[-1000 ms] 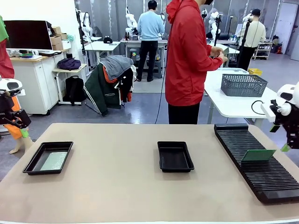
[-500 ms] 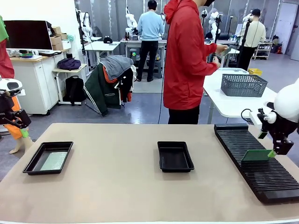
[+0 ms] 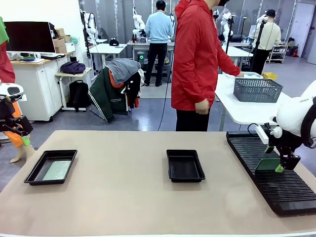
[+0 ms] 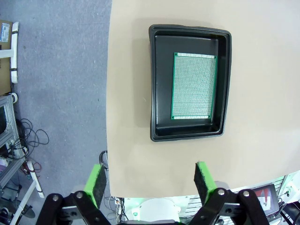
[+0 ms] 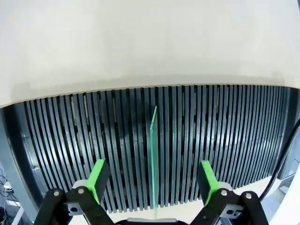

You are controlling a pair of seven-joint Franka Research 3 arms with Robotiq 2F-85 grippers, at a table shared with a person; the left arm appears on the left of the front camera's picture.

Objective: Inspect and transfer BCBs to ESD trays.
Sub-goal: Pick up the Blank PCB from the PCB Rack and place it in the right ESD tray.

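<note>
BCBs, thin flat green rectangular circuit boards, sit in two places: one (image 3: 269,164) stands on edge in the long black ribbed slotted rack (image 3: 289,192), another (image 3: 57,170) lies flat in the left shallow glossy black ESD tray (image 3: 30,174). We see the standing board's long axis run along its slot, in line between the right pincer's (image 5: 152,180) spread, empty fingers and touching neither, so the right arm is nearer. We judge a straight lift unobstructed. The empty middle tray (image 3: 171,165) lies leftward across bare tabletop (image 3: 123,197). The left pincer (image 4: 150,180) hangs released above its filled tray.
</note>
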